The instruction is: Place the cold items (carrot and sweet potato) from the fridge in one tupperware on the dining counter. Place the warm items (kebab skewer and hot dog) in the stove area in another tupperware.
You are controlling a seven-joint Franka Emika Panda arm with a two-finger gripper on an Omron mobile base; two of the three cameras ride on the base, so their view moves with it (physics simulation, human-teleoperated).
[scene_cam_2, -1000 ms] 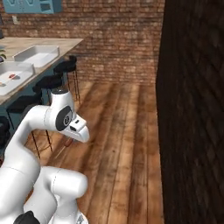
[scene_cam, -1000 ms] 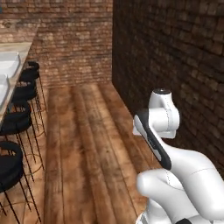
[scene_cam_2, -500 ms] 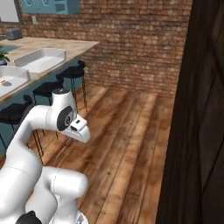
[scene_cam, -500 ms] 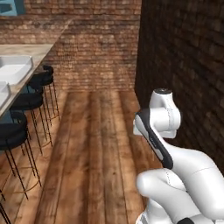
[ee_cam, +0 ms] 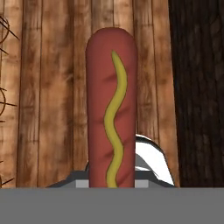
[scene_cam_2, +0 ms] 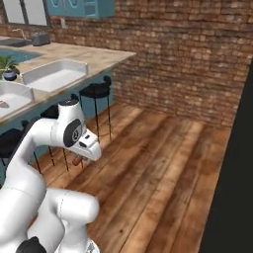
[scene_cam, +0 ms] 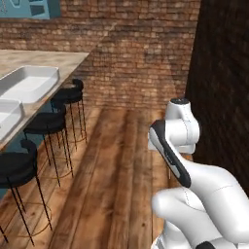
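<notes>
No writing or labels anywhere that I can read. Left base view: I'm looking down a plank floor (scene_cam: 112,165) past black stools (scene_cam: 48,124), with two white tupperware tubs (scene_cam: 29,82) on the dining counter (scene_cam: 68,58) at far left. Right base view: same counter, tubs to my left, and a reddish end of the hot dog (scene_cam_2: 77,160) pokes out under the wrist. Hand view: the hot dog (ee_cam: 111,109), mustard squiggle and all, stands straight up from the gripper (ee_cam: 111,181), jaws nipped on its lower end, above the floor.
</notes>
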